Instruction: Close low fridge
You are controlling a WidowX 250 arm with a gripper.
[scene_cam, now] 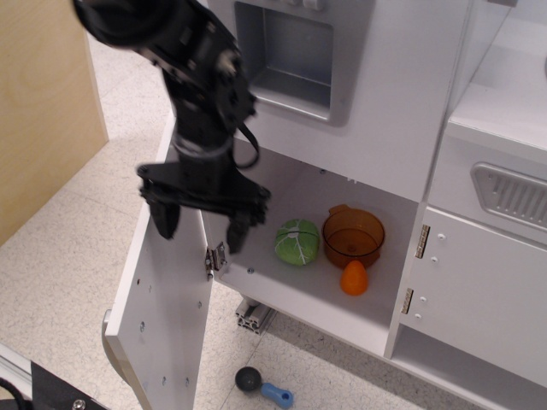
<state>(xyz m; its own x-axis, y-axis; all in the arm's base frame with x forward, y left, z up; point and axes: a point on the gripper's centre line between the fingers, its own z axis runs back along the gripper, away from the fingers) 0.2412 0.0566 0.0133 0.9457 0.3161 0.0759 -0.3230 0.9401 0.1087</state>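
Note:
The low fridge [342,295] is a white compartment standing open. Its tall white panel door [167,307] is swung out to the left on silver hinges [214,259], inner face toward me. The grey handle [109,337] shows at the door's lower left edge. My black gripper [198,229] is open and empty, fingers pointing down and straddling the door's hinged edge. Inside the fridge lie a green ball [297,242], an orange transparent pot [352,237] and a small orange fruit [354,278].
The upper door with the recessed grey dispenser [291,51] is above. A white cabinet door with a grey vent panel [511,196] is to the right. A wooden panel [43,102] stands at the left. A blue-handled black tool [261,386] lies on the floor.

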